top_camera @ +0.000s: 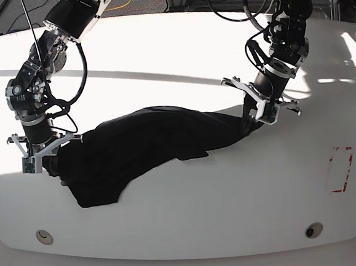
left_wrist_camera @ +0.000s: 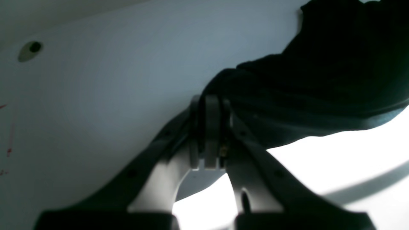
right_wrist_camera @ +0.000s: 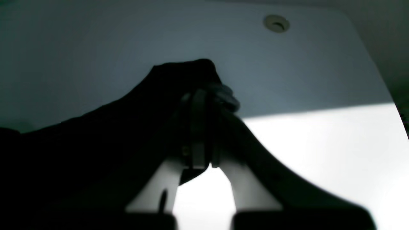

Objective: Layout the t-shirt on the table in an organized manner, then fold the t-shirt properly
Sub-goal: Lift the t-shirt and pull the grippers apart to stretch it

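The black t-shirt (top_camera: 148, 144) hangs stretched between both arms just above the white table (top_camera: 190, 212), sagging lowest at its left end. My left gripper (top_camera: 250, 129), on the right of the base view, is shut on the shirt's right end; the left wrist view shows the gripper (left_wrist_camera: 209, 102) with fabric (left_wrist_camera: 319, 83) bunched between its fingers. My right gripper (top_camera: 52, 167), on the left of the base view, is shut on the shirt's left end. In the right wrist view this gripper (right_wrist_camera: 201, 95) is pinched on dark cloth (right_wrist_camera: 127, 127).
Two small round holes (top_camera: 44, 236) (top_camera: 313, 229) sit near the table's front edge. A red dashed rectangle (top_camera: 341, 169) marks the front right. Cables and equipment lie beyond the far edge.
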`<state>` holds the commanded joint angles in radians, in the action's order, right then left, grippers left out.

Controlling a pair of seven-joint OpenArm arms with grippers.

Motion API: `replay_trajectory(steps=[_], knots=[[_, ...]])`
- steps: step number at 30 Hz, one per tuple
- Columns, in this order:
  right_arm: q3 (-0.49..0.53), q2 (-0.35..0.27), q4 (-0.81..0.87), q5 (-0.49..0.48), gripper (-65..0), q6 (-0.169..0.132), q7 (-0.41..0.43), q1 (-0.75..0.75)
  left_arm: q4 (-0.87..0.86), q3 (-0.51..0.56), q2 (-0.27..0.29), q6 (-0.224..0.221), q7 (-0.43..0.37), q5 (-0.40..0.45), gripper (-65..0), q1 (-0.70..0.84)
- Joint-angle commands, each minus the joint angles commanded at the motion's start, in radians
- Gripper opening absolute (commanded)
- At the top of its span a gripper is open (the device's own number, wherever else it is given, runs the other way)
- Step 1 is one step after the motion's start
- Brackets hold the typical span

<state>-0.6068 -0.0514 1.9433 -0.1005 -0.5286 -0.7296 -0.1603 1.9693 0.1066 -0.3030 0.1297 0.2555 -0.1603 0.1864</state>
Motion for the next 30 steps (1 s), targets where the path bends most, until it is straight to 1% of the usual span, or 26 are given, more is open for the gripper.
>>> replay_trajectory(steps=[3,5,7,10,12,14,17,19,21,23,25,30], knots=[[0.000,-0.017,-0.005,0.000,-65.0,0.000,0.000,-0.046,0.008,-0.031,0.000,0.000,0.002,0.000,-65.0,-0.064],[0.000,-0.018,-0.005,0.000,-65.0,0.000,0.000,-0.075,0.008,-0.044,0.000,0.000,0.017,0.000,-65.0,-0.109],[0.008,-0.020,-0.011,0.005,-65.0,0.000,0.000,-0.115,0.008,-0.057,0.002,0.000,0.060,0.000,-65.0,-0.180],[0.049,-0.026,-0.041,0.009,-65.0,0.011,0.000,-0.178,0.008,-0.066,0.015,0.000,0.137,-0.017,-65.0,-0.281],[0.087,-0.068,-0.072,0.009,-65.0,0.014,0.000,-0.229,0.006,-0.086,0.044,0.000,0.204,-0.061,-65.0,-0.381],[0.118,-0.086,-0.100,0.008,-65.0,0.031,0.000,-0.270,0.005,-0.110,0.063,0.000,0.262,-0.083,-65.0,-0.451],[0.160,-0.094,-0.150,0.008,-65.0,0.063,0.000,-0.354,0.002,-0.158,0.097,0.002,0.339,-0.089,-65.0,-0.571],[0.172,-0.109,-0.189,0.008,-65.0,0.068,0.000,-0.410,0.000,-0.180,0.110,0.005,0.373,-0.092,-65.0,-0.638],[0.193,-0.135,-0.229,0.008,-65.0,0.071,0.000,-0.476,0.000,-0.187,0.123,0.025,0.407,-0.094,-65.0,-0.704],[0.221,-0.161,-0.269,0.008,-65.0,0.072,0.000,-0.539,0.000,-0.190,0.135,0.055,0.436,-0.089,-65.0,-0.776],[0.242,-0.180,-0.301,0.008,-65.0,0.072,0.000,-0.598,-0.008,-0.196,0.137,0.075,0.459,-0.089,-65.0,-0.839],[0.270,-0.209,-0.376,0.008,-65.0,0.072,0.000,-0.704,-0.043,-0.247,0.133,0.109,0.494,-0.091,-65.0,-0.953]])
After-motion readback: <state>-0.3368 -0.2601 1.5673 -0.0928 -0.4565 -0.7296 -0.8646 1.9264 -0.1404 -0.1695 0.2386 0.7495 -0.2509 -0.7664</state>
